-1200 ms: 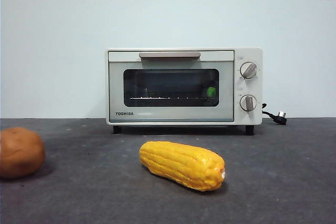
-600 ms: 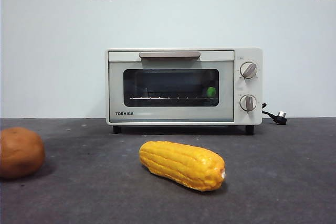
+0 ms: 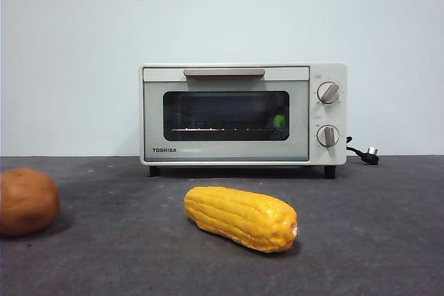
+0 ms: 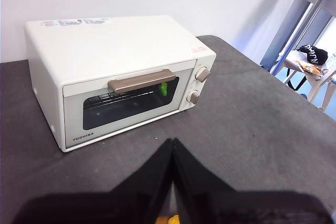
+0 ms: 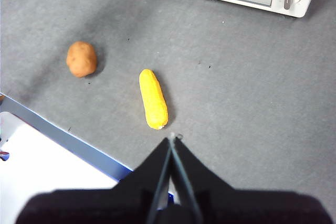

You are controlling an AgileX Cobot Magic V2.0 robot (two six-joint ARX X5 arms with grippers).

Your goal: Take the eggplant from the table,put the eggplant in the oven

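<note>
"TOSHIBA" on oven point(image 3: 243, 114) door, lower left

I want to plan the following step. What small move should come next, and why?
Probably none beyond keeping both arms back: the eggplant shows green behind the shut oven door, and only the corn and a brown lump lie on the table.

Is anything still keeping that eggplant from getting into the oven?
No: the eggplant's green cap already shows behind the oven's shut glass door. On the table lie only corn and a brown lump.
</note>
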